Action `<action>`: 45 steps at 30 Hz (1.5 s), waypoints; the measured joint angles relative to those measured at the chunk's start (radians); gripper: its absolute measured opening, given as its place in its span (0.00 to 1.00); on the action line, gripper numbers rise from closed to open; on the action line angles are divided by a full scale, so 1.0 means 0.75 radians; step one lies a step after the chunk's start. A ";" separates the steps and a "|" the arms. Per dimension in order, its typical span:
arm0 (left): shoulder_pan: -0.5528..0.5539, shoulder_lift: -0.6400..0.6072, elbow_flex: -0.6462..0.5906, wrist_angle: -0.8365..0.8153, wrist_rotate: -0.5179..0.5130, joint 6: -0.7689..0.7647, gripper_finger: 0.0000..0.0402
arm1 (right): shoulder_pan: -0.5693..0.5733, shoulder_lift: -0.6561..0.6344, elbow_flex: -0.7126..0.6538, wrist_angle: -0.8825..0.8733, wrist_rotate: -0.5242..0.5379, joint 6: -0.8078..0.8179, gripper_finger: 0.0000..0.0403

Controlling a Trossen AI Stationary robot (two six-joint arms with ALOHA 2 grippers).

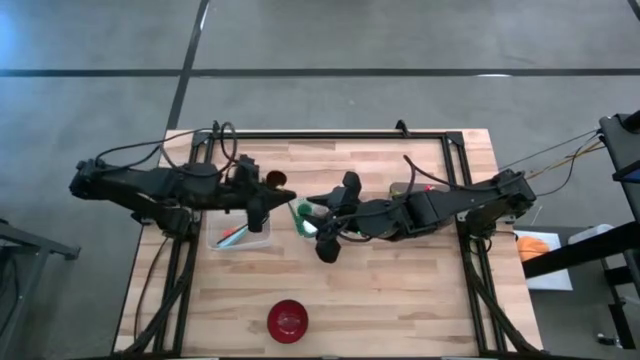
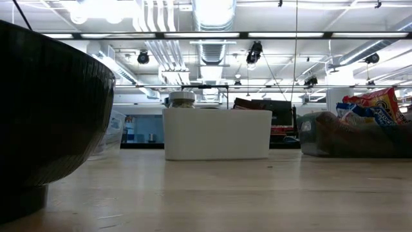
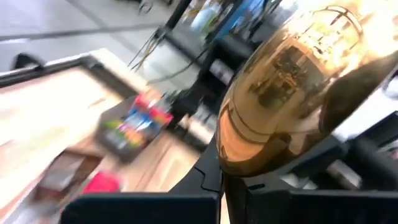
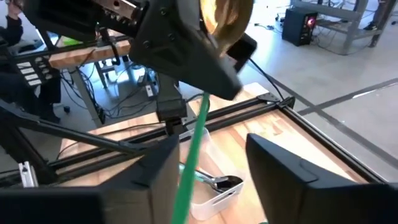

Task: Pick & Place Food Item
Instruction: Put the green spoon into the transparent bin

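left gripper (image 1: 262,213), shut on a gold spoon (image 3: 292,81), hangs over the white bin (image 1: 240,238) at mid-tabletop. right gripper (image 1: 310,222), jaws apart, straddles a green handle (image 4: 189,162) just beside it; both near.

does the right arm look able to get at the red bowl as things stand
Probably yes. The red bowl sits alone near the table's front edge, apart from the white bin. The right tool is open at the green-handled utensil, which the shut left tool holds.
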State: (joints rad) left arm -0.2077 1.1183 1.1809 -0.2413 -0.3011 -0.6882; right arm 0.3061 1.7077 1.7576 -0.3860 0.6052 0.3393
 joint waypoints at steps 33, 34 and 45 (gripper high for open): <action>0.303 0.016 -0.342 -1.123 0.368 0.166 0.00 | 0.183 -0.241 0.000 -0.504 -0.003 0.381 0.58; 0.315 0.016 -0.356 -1.118 0.369 0.189 0.00 | 0.183 -0.241 0.000 -0.507 -0.003 0.385 0.58; 0.360 0.195 -0.423 -1.095 0.477 0.324 0.00 | 0.204 -0.241 0.000 -0.536 -0.002 0.422 0.58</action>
State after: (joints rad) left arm 0.0624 1.2646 0.8635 -1.0629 0.0564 -0.4455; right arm 0.4591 1.5269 1.7576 -0.7882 0.6041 0.6560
